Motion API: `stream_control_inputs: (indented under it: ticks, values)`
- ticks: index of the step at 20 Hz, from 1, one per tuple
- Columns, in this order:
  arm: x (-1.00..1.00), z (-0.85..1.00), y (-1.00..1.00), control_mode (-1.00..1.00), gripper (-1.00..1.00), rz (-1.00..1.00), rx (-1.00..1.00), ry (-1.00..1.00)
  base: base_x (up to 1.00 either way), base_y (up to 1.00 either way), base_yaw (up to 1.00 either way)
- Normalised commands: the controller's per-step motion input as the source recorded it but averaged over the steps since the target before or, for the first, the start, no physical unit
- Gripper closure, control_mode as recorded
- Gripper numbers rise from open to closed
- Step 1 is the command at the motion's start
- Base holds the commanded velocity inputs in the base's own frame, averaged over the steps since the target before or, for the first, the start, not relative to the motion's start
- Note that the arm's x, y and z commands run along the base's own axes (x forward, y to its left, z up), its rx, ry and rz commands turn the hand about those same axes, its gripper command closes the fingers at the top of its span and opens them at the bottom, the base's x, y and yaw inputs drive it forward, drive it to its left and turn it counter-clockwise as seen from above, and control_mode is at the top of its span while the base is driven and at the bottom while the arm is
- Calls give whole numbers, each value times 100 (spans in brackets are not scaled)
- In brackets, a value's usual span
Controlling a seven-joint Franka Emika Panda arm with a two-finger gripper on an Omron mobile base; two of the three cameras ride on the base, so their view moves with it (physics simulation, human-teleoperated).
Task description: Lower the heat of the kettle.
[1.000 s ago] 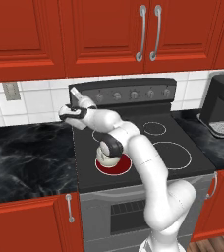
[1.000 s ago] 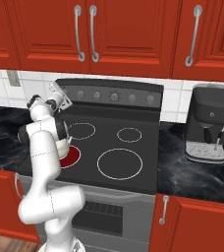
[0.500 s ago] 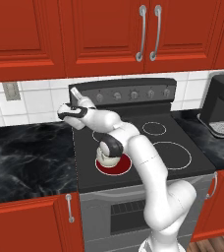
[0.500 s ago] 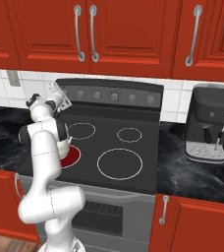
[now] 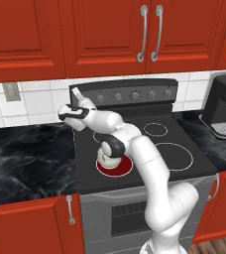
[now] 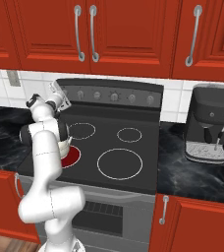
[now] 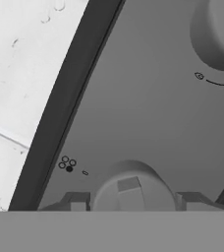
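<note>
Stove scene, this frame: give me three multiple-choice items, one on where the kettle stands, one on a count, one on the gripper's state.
1. Where does the kettle stand?
A. On the glowing red front-left burner
B. On the back-right burner
C. On the counter by the coffee machine

2. How many knobs does the stove's back panel carry?
A. Two
B. Five
C. Eight

3. How does the gripper stand?
A. Wide open above the kettle
B. Closed around the leftmost knob
C. Holding the kettle's handle

Answers: 1 A, the left base view shows it on the red ring. 2 B, five grey knobs in a row. 3 B, the hand view shows fingertips flanking the knob.
</note>
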Motion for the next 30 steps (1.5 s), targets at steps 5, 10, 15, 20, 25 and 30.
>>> stream_control_inputs:
  ticks: [5,10,15,20,25,30]
  values:
    - [0,0,0,-100,100,1,18,0,0,0,0]
    - [0,0,0,-100,100,0,22,0,0,0,0]
    - [0,0,0,-100,100,0,23,0,0,0,0]
    - [0,0,0,-100,100,0,24,0,0,0,0]
    - [0,0,0,-100,100,0,24,0,0,0,0]
    - [0,0,0,-100,100,0,19,0,0,0,0]
